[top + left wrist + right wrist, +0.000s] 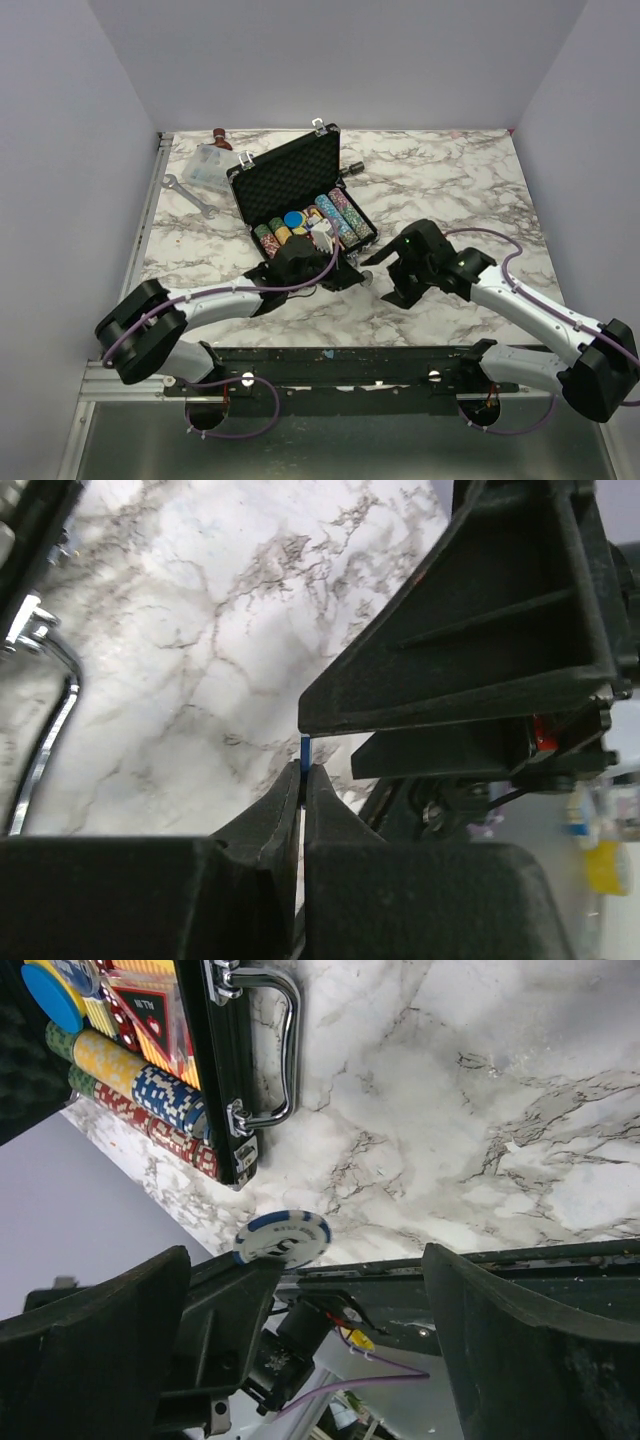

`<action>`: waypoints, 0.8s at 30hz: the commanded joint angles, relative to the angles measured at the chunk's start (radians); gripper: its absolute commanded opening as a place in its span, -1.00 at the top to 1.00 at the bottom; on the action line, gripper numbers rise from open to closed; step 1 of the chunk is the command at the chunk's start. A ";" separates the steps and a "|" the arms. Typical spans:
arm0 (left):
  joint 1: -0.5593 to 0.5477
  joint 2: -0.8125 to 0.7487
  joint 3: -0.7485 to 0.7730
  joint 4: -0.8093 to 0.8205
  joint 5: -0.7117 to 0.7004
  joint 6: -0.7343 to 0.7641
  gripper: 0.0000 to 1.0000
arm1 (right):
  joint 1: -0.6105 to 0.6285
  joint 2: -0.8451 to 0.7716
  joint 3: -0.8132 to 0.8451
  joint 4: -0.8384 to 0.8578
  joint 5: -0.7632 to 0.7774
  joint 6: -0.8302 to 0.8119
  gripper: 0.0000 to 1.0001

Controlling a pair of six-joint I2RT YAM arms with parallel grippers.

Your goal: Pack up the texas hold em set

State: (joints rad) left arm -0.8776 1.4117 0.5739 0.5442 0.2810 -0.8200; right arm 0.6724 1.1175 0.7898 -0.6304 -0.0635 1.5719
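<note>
Left gripper point(303, 778) is pinched nearly shut on a blue-and-white chip point(283, 1238), held by its edge well above the marble table point(450, 190), at lower centre of the overhead view. Right gripper point(392, 278) faces it from just beside, jaws spread wide and holding nothing. Above both, at centre frame, the black case point(290, 175) lies open with its foam lid tilted back toward the upper left. Chip rows point(335, 215) fill its tray, and its silver handle point(285, 1050) points toward the grippers.
</note>
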 commanded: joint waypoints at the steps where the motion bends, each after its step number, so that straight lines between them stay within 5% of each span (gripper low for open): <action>1: 0.008 -0.112 0.119 -0.393 -0.041 0.319 1.00 | 0.001 -0.037 0.002 -0.025 0.057 -0.052 -1.00; 8: 0.061 -0.071 0.439 -1.086 -0.096 0.713 1.00 | -0.001 -0.082 0.023 -0.149 0.197 -0.056 -1.00; 12: 0.095 0.020 0.585 -1.293 -0.196 0.871 1.00 | -0.001 -0.130 -0.001 -0.158 0.210 -0.039 -1.00; 18: 0.100 0.198 0.719 -1.404 -0.391 0.961 1.00 | -0.002 -0.186 -0.011 -0.192 0.231 -0.030 -1.00; 24: 0.099 0.206 0.646 -1.329 -0.459 0.972 1.00 | -0.002 -0.224 -0.031 -0.221 0.249 0.005 -1.00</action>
State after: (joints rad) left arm -0.7788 1.6485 1.2640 -0.7742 -0.0746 0.1005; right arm 0.6724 0.9184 0.7864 -0.7944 0.1272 1.5387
